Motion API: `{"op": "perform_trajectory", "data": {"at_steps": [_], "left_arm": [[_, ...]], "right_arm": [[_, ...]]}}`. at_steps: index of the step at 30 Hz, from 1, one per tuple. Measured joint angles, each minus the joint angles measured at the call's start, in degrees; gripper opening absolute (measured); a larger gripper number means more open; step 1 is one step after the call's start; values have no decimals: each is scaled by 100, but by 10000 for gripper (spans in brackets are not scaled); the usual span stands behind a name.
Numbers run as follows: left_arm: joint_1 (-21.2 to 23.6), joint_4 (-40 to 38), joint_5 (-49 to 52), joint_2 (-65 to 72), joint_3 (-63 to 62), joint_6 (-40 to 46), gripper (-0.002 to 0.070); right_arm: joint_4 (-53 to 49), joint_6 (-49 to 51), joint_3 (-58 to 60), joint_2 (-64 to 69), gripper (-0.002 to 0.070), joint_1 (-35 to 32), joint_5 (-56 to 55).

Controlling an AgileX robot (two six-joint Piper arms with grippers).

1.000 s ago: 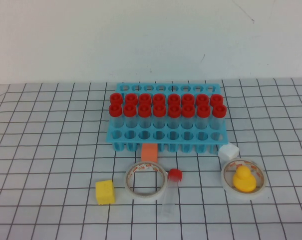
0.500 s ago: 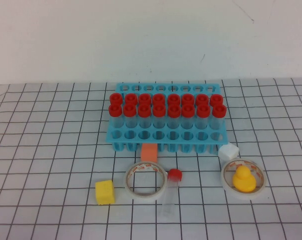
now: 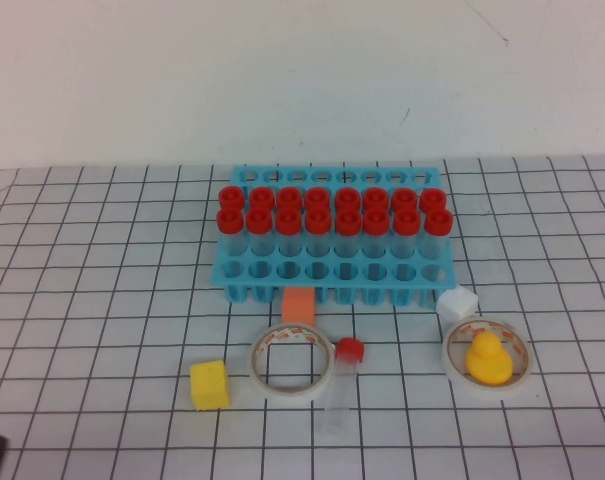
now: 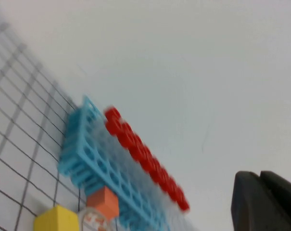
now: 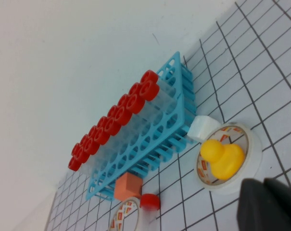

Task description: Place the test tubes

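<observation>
Counted sixteen capped tubes [image 3: 332, 212] upright in rack [image 3: 332, 272]. One test tube [image 3: 340, 388] loose, flat on table [image 3: 102, 300], well ahead-right of left pincer [image 4: 261, 192] and beyond right pincer [image 5: 264, 197], which hangs near duck [image 3: 488, 358]. Both pincers closed, empty; judged nearly done, last tube left to rack.

A blue rack [image 4: 90, 156] stands on the gridded surface [image 4: 15, 144], with red-capped tubes [image 4: 145, 156] in a row. An orange block [image 4: 103, 202] sits just beside it, near a yellow block [image 4: 56, 220]. The left tool [image 4: 260, 180], jaws together, shows at the edge.
</observation>
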Motion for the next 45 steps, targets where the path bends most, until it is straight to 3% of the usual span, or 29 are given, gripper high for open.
{"op": "perform_trajectory", "data": {"at_steps": [3, 5, 13, 17, 21, 25, 29, 35, 41, 45], "left_arm": [[0, 181, 627, 199, -149, 686, -1], [0, 852, 1097, 597, -537, 869, -1], [-4, 5395, 3875, 3176, -3084, 700, -1], [-4, 7203, 4431, 4375, -4128, 60, -1], [-176, 7713, 4382, 5072, -4861, -378, -1], [-752, 8120, 4480, 5753, -5490, -837, -1], [-1540, 8894, 4794, 6407, -5929, -1499, -1], [-3265, 10077, 5004, 7538, -6401, -2316, -1], [-4159, 10229, 4946, 8658, -6965, -2734, 2], [-4312, 9971, 4969, 9426, -7399, -2776, 106]], "right_arm": [[0, -63, 0, 0, -1, 0, 0], [0, -63, 0, 0, -1, 0, 0], [-10, -63, 0, 0, -1, 0, 0], [-10, -104, 0, 0, -1, 0, 0], [-10, -116, 0, 0, -1, 0, 9], [-20, -166, 0, 0, -1, 0, 12], [-32, -398, 0, 0, -1, 0, 22], [-55, -521, 0, 0, -1, 0, 22], [-55, -543, 0, 0, -1, 0, 22], [-55, -545, 0, 0, -1, 0, 67]]}}
